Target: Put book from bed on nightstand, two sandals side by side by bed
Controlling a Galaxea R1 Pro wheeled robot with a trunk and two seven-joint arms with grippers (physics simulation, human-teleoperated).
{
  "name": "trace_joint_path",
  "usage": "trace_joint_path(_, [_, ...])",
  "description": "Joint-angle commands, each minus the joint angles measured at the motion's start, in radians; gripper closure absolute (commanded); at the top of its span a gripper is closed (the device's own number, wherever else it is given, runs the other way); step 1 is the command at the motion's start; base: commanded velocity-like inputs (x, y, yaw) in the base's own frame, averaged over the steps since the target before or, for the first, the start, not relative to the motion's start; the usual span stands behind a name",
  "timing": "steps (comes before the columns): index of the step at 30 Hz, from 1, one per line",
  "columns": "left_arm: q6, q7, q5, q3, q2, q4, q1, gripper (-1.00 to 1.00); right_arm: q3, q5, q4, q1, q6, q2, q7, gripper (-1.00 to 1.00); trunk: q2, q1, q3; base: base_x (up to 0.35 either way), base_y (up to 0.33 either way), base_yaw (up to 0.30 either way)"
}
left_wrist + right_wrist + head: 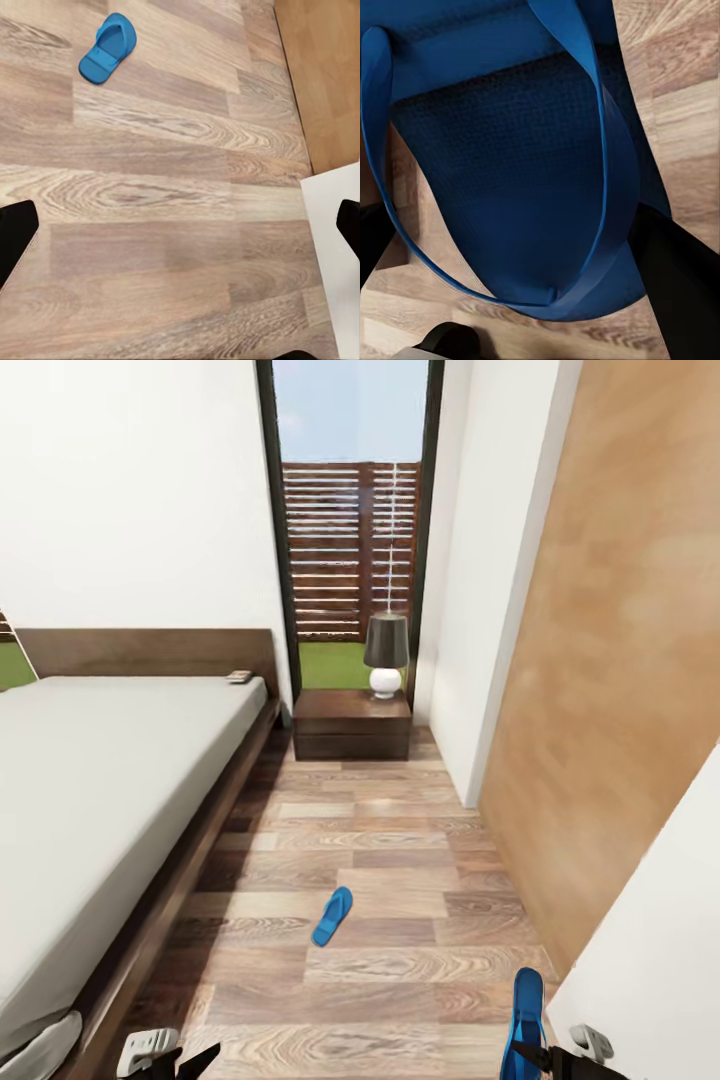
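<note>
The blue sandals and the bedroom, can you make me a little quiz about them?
1. True or false: the book lies on the nightstand.
2. Which gripper is at a sandal: A left, B right?
3. What stands on the nightstand?
Key: 1 false, it lies on the bed near the headboard. 2 B, the right gripper; the other sandal lies on the floor. 3 A lamp.

Bed runs off the left and bottom edges, foot end unseen. Book by the headboard too small to read. Both grippers cropped at the bottom edge: left gripper partly shown, right gripper covers part of the near sandal's toe end. In the right wrist view that sandal overflows the frame.
</note>
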Motion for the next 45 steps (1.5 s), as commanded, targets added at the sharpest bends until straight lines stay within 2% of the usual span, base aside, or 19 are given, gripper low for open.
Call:
trace_joint_path(1, [0.009, -0.001, 0.008, 0.000, 0.000, -0.001, 0.000, -1.00, -0.009, 0.004, -0.001, -0.001, 0.011, 0.000, 0.005, 1.00, 0.000, 0.001, -0.001, 0.326, -0.002, 0.000])
trace_joint_path(12, [0.010, -0.001, 0.010, 0.001, 0.000, -0.001, 0.000, -1.00, -0.009, 0.004, -0.001, -0.001, 0.011, 0.000, 0.005, 1.00, 0.000, 0.001, -0.001, 0.270, 0.000, 0.000])
trace_joint_path(45, [0.010, -0.003, 0.011, 0.001, 0.000, -0.001, 0.000, -1.00, -0.009, 0.004, -0.001, -0.001, 0.011, 0.000, 0.006, 1.00, 0.000, 0.001, -0.001, 0.006, 0.000, 0.000])
